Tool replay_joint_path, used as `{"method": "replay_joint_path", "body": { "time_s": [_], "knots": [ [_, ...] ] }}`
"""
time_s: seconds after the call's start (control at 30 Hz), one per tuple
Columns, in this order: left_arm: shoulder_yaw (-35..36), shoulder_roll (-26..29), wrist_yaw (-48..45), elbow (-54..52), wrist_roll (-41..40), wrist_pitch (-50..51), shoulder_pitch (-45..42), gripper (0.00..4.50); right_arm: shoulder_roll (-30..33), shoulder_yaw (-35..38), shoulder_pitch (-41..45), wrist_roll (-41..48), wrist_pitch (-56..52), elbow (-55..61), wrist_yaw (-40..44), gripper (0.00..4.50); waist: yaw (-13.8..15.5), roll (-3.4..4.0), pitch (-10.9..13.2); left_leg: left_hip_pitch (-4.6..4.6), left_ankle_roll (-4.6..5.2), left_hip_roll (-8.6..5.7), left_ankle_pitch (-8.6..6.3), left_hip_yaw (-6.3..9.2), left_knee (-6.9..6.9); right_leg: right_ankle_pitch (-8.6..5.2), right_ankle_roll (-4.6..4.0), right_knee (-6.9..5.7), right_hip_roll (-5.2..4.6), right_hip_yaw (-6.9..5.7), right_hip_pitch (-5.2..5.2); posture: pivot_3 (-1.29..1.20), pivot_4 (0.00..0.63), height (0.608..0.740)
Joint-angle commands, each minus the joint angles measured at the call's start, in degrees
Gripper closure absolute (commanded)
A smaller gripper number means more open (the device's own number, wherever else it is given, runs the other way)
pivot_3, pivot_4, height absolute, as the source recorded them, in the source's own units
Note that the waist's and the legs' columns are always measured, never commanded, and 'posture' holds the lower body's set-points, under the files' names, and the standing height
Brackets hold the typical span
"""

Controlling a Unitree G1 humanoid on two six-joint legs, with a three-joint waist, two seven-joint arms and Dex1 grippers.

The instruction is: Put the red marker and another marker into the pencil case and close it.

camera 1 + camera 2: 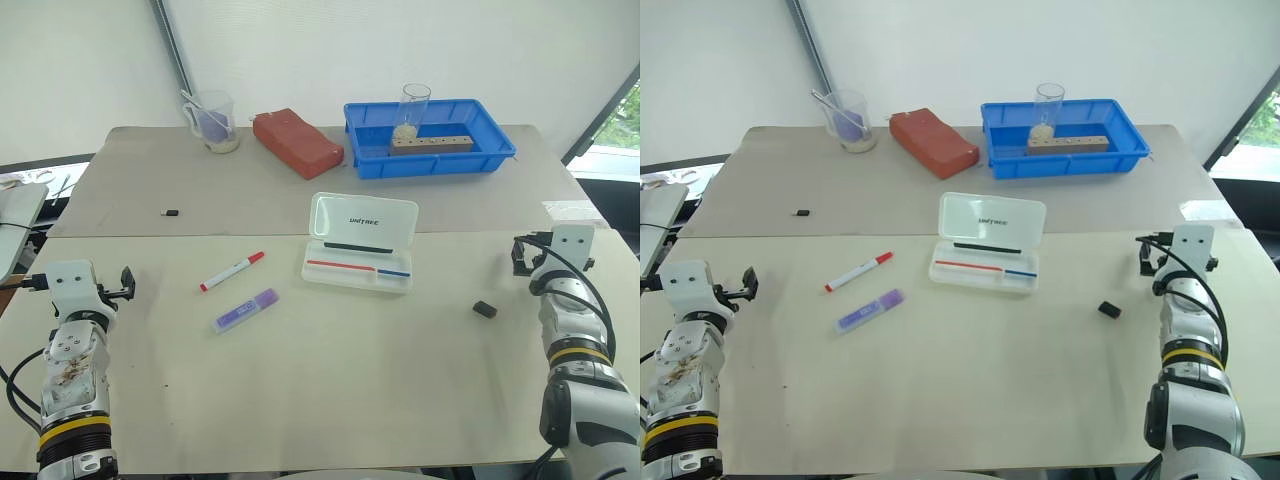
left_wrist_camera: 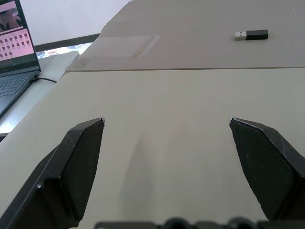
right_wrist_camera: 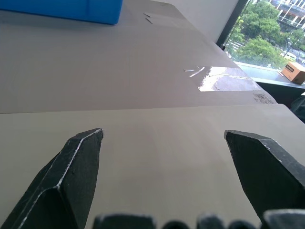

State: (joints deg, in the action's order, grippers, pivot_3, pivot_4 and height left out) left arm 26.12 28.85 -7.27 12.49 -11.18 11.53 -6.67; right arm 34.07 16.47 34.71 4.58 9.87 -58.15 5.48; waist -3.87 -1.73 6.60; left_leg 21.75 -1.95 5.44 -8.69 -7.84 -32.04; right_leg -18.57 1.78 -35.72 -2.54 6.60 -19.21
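The red marker (image 1: 232,271) lies on the table left of centre, red cap pointing toward the case. Just in front of it lies the purple marker (image 1: 246,310), at a slant. The white pencil case (image 1: 365,221) sits open in the middle, lid tipped back, with a black pen, a thin red pen and a thin blue pen inside. My left gripper (image 2: 167,121) is open over bare table at the near left, well left of the markers. My right gripper (image 3: 163,132) is open at the table's right edge, far from the case. Both hold nothing.
At the back stand a blue tray (image 1: 500,150) holding a glass and a wooden block, a red block (image 1: 297,142), and a clear measuring cup (image 1: 212,122). A small black stick (image 1: 171,212) lies at mid-left, a small black piece (image 1: 485,309) near my right arm. A laptop (image 2: 14,52) is off the left edge.
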Motion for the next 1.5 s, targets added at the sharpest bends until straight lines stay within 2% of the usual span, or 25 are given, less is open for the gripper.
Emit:
{"method": "replay_joint_path", "body": {
  "time_s": [0.03,0.17,0.27,0.4,0.53,0.67,0.8,0.9,1.0,1.1,1.3,1.4,1.47,1.5],
  "knots": [
    [2.3,0.5,-0.3,-2.6,-1.5,0.4,0.2,0.04,1.6,0.3,1.7,-0.1,1.6,0.7,-0.2,0.00,0.0,0.00,0.0,0.00,0.00,0.00,0.00,0.00,0.00,0.00,0.00,0.00,0.00,0.00,0.00,0.00,0.150,0.740],
    [2.6,2.6,-5.7,-6.9,-5.2,2.6,1.0,0.04,2.6,-0.8,2.4,-1.1,2.0,2.0,1.8,0.00,-0.1,0.01,0.0,0.01,0.00,0.00,0.00,0.00,0.01,0.00,0.00,0.00,0.00,0.00,-0.01,0.00,0.150,0.740],
    [-0.4,8.6,-16.7,-13.8,-10.2,8.4,-0.9,0.04,4.1,-2.0,1.8,0.0,-0.4,8.0,9.5,0.00,0.0,0.02,0.1,0.06,-0.03,0.01,0.00,0.02,0.01,0.00,0.00,-0.01,0.02,-0.06,-0.04,0.00,0.150,0.740],
    [-7.4,15.7,-28.7,-18.8,-14.6,14.9,-7.9,0.04,4.5,-4.3,-2.4,3.1,-7.1,22.8,20.7,0.00,0.5,0.17,0.1,0.18,-0.08,0.03,0.02,0.04,-0.03,0.00,0.01,-0.01,-0.01,-0.23,-0.04,0.00,0.150,0.740],
    [-18.2,18.9,-39.6,-19.5,-13.2,15.2,-16.4,0.04,4.5,-5.5,-8.7,8.6,-17.7,42.7,27.6,0.00,1.3,0.52,0.1,0.23,-0.09,0.05,0.02,0.09,-0.04,-0.01,0.02,0.01,0.00,-0.37,-0.02,0.00,0.150,0.740],
    [-31.5,15.2,-51.0,-14.0,-8.8,10.0,-26.5,0.04,4.3,-9.0,-16.0,13.2,-29.4,64.7,30.2,0.00,1.9,0.64,0.1,0.36,-0.06,0.06,0.04,0.19,-0.06,-0.02,0.01,-0.01,0.08,-0.40,-0.12,0.00,0.150,0.740],
    [-40.5,10.7,-58.9,-6.9,-3.2,2.1,-31.5,0.04,5.8,-14.0,-22.1,14.6,-36.7,78.9,33.1,0.00,1.7,0.64,0.1,0.57,0.04,0.04,0.04,0.36,-0.28,-0.02,0.01,0.00,0.10,-0.46,-0.18,0.00,0.150,0.740],
    [-44.7,6.4,-61.4,-0.6,0.6,-4.0,-34.2,0.04,6.4,-17.1,-24.8,13.0,-38.1,83.0,33.6,0.00,2.0,0.63,0.1,0.74,0.43,-0.01,0.14,0.59,-0.42,-0.02,0.00,0.03,0.10,-0.52,-0.24,0.00,0.150,0.740],
    [-48.1,1.9,-62.4,7.2,5.1,-11.5,-36.0,0.04,3.2,-18.1,-25.0,13.6,-40.4,84.7,30.5,0.00,2.3,0.65,0.1,1.20,0.75,-0.21,0.10,1.05,-0.69,-0.01,-0.02,-0.01,0.12,-0.61,-0.50,0.00,0.150,0.740],
    [-48.9,-2.2,-62.7,14.9,7.2,-15.6,-37.9,0.04,1.1,-18.8,-25.4,13.1,-41.8,86.5,28.8,0.00,2.8,0.66,0.1,1.68,1.17,-0.58,0.33,1.53,-0.71,0.05,0.01,-0.14,0.11,-0.57,-0.93,0.00,0.150,0.740],
    [-48.9,-6.4,-62.8,26.3,10.6,-21.4,-40.4,0.04,-0.2,-19.1,-25.9,13.0,-44.1,89.4,27.1,0.00,3.1,0.66,0.1,1.74,1.22,-0.65,0.35,1.68,-0.73,0.06,0.04,-0.16,0.11,-0.62,-0.96,0.00,0.150,0.740],
    [-48.6,-7.5,-63.1,29.0,11.6,-22.8,-41.0,0.85,-0.6,-19.3,-25.7,12.9,-44.8,90.1,26.8,0.00,3.1,0.65,0.1,1.75,1.23,-0.65,0.36,1.73,-0.73,0.06,0.04,-0.18,0.12,-0.67,-0.94,0.00,0.150,0.740],
    [-48.3,-8.2,-62.7,30.2,12.2,-23.4,-41.4,1.63,-0.4,-19.6,-25.6,12.5,-44.7,90.0,27.0,0.00,3.1,0.66,0.1,1.78,1.23,-0.66,0.36,1.78,-0.74,0.06,0.04,-0.18,0.12,-0.73,-0.94,0.00,0.150,0.740],
    [-48.2,-8.5,-62.1,30.8,12.6,-23.4,-41.7,2.16,-0.2,-19.7,-25.4,12.2,-44.5,89.7,27.2,0.00,3.1,0.66,0.1,1.78,1.24,-0.67,0.36,1.80,-0.75,0.06,0.04,-0.18,0.12,-0.75,-0.94,0.00,0.150,0.740]
  ]
}}
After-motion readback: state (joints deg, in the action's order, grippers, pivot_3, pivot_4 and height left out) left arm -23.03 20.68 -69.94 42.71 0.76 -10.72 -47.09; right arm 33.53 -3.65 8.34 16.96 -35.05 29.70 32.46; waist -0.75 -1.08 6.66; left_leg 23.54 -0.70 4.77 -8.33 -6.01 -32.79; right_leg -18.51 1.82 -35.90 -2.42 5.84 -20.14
